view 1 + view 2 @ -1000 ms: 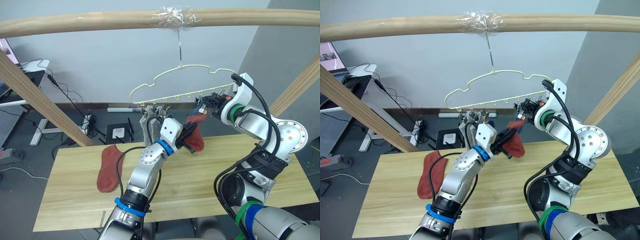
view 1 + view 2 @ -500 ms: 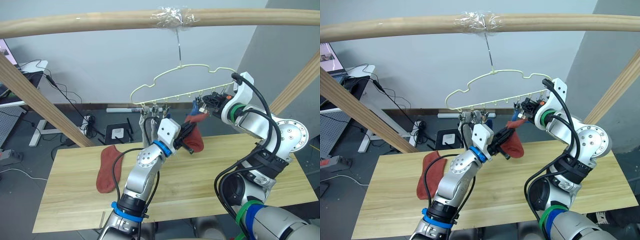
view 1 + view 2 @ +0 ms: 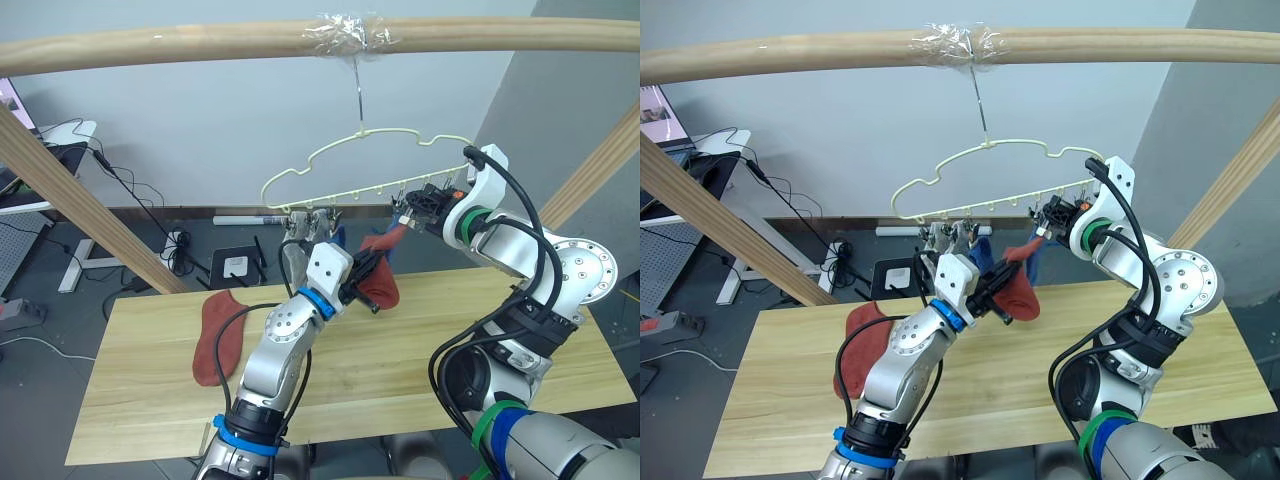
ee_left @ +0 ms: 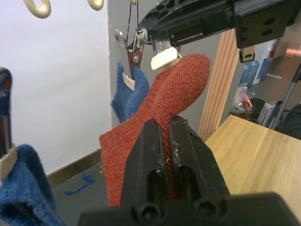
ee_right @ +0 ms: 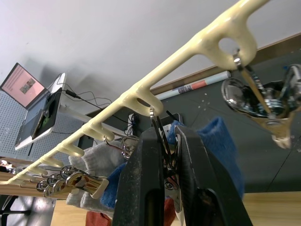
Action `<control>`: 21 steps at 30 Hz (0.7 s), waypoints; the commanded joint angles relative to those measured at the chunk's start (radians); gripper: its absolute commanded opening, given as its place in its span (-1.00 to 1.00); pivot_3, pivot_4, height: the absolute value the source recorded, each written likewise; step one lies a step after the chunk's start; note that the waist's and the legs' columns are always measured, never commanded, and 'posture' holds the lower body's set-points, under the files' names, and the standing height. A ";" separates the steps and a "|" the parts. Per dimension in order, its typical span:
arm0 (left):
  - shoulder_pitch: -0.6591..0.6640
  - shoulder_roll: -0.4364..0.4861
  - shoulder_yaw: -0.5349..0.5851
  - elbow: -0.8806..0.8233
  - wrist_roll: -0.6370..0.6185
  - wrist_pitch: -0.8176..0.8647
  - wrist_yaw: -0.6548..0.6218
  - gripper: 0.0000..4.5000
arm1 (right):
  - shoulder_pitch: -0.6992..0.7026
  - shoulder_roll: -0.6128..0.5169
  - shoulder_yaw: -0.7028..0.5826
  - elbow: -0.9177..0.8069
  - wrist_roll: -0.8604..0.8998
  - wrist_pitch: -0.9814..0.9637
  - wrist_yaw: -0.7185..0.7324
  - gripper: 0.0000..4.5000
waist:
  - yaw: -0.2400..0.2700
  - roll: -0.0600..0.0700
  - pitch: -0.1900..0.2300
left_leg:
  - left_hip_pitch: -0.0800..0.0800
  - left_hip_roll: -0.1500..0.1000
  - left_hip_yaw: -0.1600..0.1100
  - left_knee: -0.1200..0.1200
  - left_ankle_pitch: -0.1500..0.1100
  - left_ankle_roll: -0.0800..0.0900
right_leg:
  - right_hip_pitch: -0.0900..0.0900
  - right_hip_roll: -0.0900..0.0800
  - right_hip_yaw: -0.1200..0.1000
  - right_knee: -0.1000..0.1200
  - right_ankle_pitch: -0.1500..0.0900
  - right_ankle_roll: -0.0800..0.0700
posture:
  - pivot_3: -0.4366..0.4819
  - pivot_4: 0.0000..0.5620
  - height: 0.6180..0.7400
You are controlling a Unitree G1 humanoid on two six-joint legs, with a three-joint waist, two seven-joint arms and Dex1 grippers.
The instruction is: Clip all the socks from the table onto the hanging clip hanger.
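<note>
The table (image 3: 420, 350) lies nearest, a light plank top. On its left part one rust-red sock (image 3: 215, 338) lies flat, well apart from both grippers.

Above the table's middle, the left gripper (image 3: 366, 277) is raised toward the hanger. Its two black fingers (image 4: 153, 150) are pressed together on a second red sock (image 4: 160, 113), pinching it near its middle, so that the sock's lower part hangs below the fingers and its upper end rises past them. In the left wrist view that upper end touches a clip (image 4: 164, 55) with pale pads, and a blue sock (image 4: 129, 94) hangs from the neighbouring clip just beside it.

The right gripper (image 3: 408, 212) comes in from the right at the level of the hanger's clip row. Its fingers (image 5: 143, 188) are squeezed on the metal clip (image 5: 162, 136) that hangs between them in the right wrist view; how the clip's own jaws stand I cannot tell. Blue fabric (image 5: 216, 146) hangs just behind that clip, and light grey socks (image 5: 96, 162) hang further along the row, toward the hanger's left end.

The clip hanger (image 3: 375, 165), thin and pale yellow-green, hangs by its metal hook from a thick wooden pole (image 3: 200, 42), where clear tape (image 3: 345, 32) is wrapped around the pole. Behind stands a pale wall, with cables (image 3: 135, 190) and a power strip (image 3: 178, 240) on the dark floor.
</note>
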 commanded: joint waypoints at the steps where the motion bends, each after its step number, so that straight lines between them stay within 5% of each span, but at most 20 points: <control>1: -0.030 -0.021 -0.013 -0.006 0.001 -0.026 0.004 -1.00 | 0.001 -0.004 -0.030 -0.002 -0.008 0.008 -0.035 -0.96 | 0.000 0.000 0.000 | 0.000 0.000 0.000 0.000 0.000 0.000 | 0.000 0.000 0.000 0.000 0.000 0.000 | -0.38 -0.25 1.00; 13: -0.073 -0.040 -0.022 0.030 0.005 -0.049 -0.003 -1.00 | 0.006 0.013 -0.034 -0.011 0.013 0.008 -0.049 -0.96 | 0.000 0.000 0.000 | 0.000 0.000 0.000 0.000 0.000 0.000 | 0.000 0.000 0.000 0.000 0.000 0.000 | -0.38 -0.25 1.00; 21: -0.066 -0.055 -0.048 -0.003 -0.040 0.010 -0.030 -1.00 | 0.019 0.001 -0.025 -0.019 0.055 0.008 -0.043 0.33 | -0.005 0.000 0.000 | 0.000 0.000 0.001 -0.001 0.000 0.000 | -0.001 0.000 0.001 0.000 0.000 0.000 | -0.39 -0.29 1.00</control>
